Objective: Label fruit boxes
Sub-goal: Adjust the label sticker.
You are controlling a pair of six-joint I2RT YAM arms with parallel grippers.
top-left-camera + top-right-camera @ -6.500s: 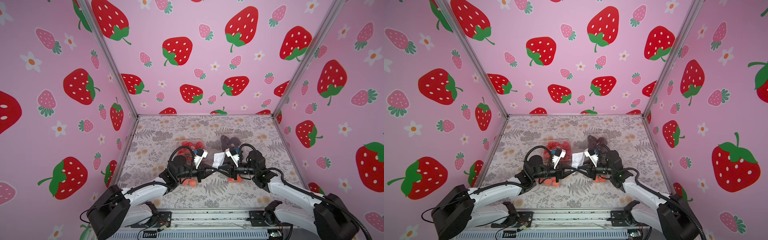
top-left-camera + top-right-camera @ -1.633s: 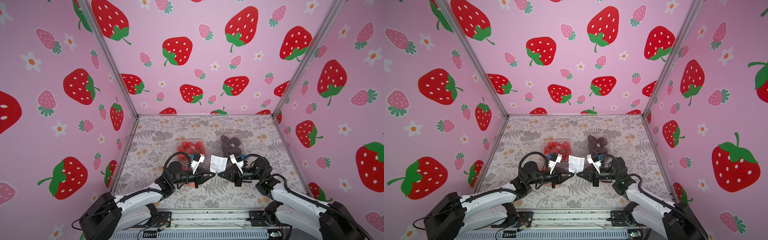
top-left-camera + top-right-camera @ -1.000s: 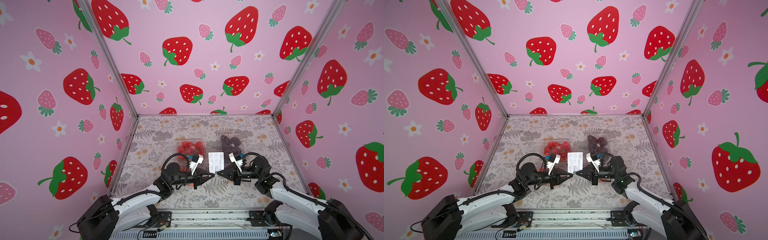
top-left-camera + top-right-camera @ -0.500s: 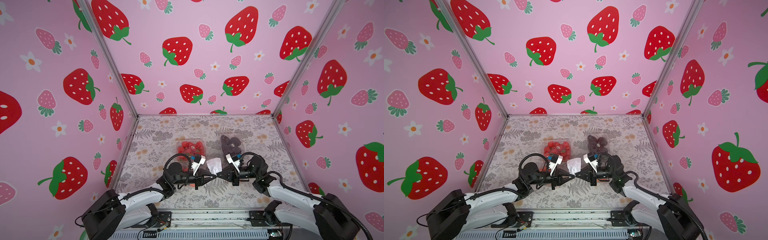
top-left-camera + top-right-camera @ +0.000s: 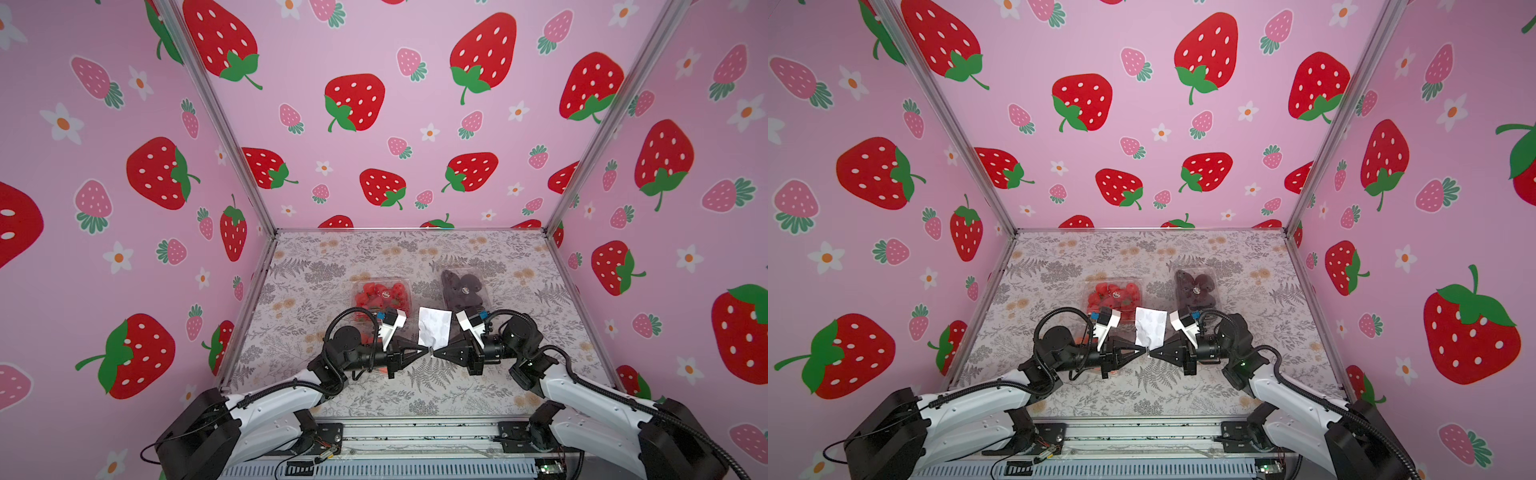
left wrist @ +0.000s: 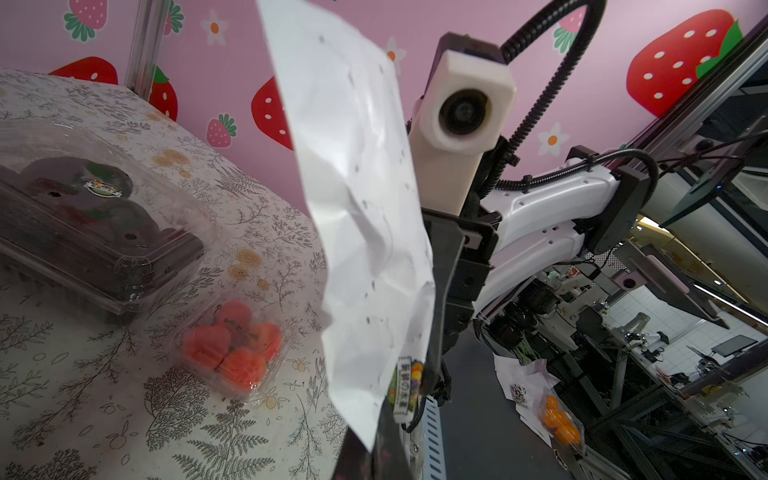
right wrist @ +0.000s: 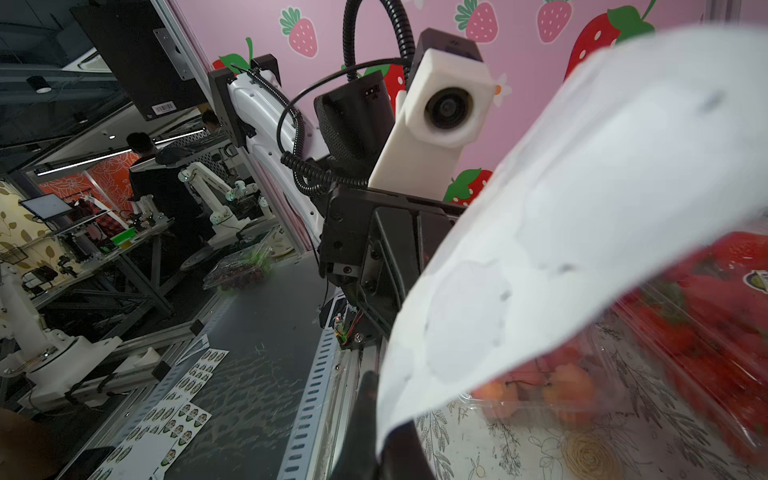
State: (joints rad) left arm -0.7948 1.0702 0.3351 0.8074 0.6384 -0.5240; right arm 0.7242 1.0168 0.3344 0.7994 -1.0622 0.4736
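Our left gripper [image 5: 424, 351] and right gripper [image 5: 435, 352] meet tip to tip at mid-table, both clamped on the near corner of the white sticker sheet [image 5: 434, 328]. Just beyond them sit the strawberry box [image 5: 380, 293], to the left, and the dark-fruit box [image 5: 463, 289], to the right.

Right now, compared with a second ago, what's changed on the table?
The sticker sheet, already held up off the table then, is still up, pinched at its near edge between the left gripper and right gripper. The strawberry box and dark fruit box stayed put.
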